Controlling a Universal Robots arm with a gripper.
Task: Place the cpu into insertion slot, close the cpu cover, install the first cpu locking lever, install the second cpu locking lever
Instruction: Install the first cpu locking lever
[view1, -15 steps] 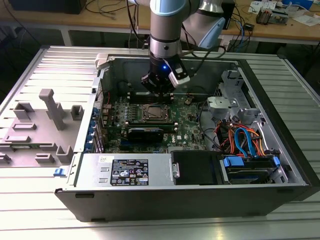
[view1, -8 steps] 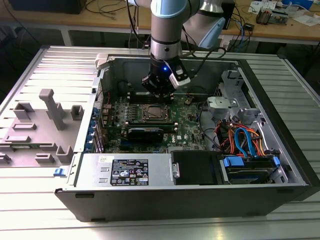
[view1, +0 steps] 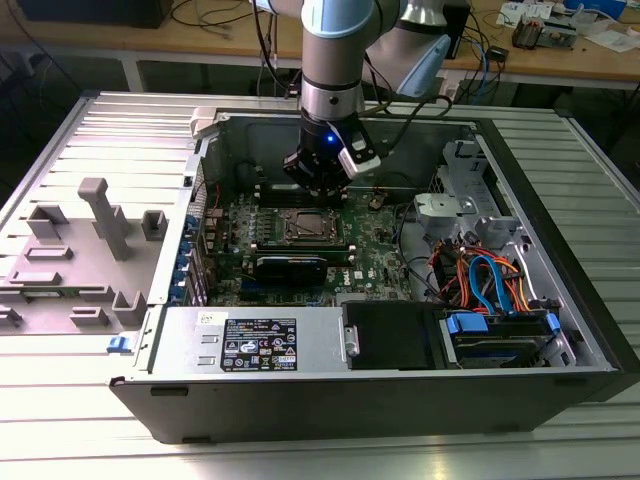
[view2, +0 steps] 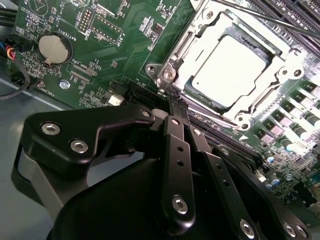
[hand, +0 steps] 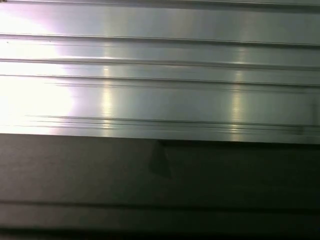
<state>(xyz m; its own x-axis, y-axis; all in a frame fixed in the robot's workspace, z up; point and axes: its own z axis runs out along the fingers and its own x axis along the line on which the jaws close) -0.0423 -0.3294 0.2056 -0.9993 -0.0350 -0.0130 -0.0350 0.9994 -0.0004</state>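
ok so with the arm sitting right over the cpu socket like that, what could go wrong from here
1. In the second wrist view, the end effector sits right at the corner of the cpu cover, which lies closed over the cpu. A small sideways slip could scrape the frame or the motherboard beside it.
2. A thin locking lever runs along the cover's far edge; if it slips off during latching, it may spring back.
3. In the exterior view, the arm's cable hangs near the case wall and might snag.
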